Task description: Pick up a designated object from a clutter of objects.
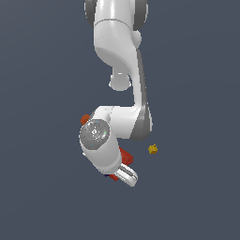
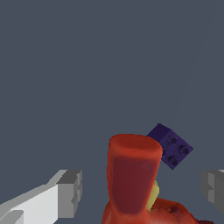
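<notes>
The red toy power drill [image 2: 131, 179] stands between my fingers in the wrist view, its flat-ended part pointing at the camera. In the exterior view only a red strip of the drill [image 1: 126, 156] shows beside my hand. My gripper [image 2: 142, 189] is open: the grey fingers [image 2: 70, 192] stand apart from the drill on both sides, with gaps. In the exterior view the gripper [image 1: 127, 174] hangs low over the clutter. A dark purple studded piece [image 2: 171, 145] lies just behind the drill. The orange-red ball [image 1: 85, 119] peeks out behind the wrist.
A tiny yellow lumpy piece [image 1: 153, 149] lies apart, toward the exterior view's right of the drill. The arm's white links [image 1: 122, 51] hide much of the clutter in the exterior view. The ground is a plain dark grey surface [image 1: 42, 187].
</notes>
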`<state>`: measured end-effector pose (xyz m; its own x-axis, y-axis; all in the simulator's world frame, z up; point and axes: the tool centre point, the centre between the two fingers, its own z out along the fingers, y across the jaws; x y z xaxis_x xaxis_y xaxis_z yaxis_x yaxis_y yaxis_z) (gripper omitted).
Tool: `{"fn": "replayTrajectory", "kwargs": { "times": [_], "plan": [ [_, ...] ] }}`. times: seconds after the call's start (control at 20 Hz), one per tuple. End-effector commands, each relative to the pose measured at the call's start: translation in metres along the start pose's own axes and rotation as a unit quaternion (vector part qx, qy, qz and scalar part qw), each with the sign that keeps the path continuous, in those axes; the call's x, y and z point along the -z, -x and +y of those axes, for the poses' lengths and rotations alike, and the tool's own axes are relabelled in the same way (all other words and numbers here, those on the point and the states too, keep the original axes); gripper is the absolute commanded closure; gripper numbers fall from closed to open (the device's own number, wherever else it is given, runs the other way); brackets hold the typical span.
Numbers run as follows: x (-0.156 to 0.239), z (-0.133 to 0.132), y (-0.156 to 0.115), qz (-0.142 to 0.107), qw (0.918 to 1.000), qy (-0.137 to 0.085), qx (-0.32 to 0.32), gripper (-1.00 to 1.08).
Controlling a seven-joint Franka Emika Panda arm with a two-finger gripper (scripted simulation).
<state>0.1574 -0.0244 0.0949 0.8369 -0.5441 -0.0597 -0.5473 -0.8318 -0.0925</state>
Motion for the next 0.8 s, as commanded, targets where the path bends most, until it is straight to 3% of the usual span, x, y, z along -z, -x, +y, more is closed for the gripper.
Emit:
{"fn": "replayTrajectory", "kwargs": {
  "times": [0.0, 0.75],
  "plan": [
    [-0.006, 0.0, -0.003, 0.0, 1.0, -0.001, -0.007, -1.0],
    [-0.038, 0.0, -0.003, 0.0, 1.0, -0.001, -0.009, -1.0]
  ]
}}
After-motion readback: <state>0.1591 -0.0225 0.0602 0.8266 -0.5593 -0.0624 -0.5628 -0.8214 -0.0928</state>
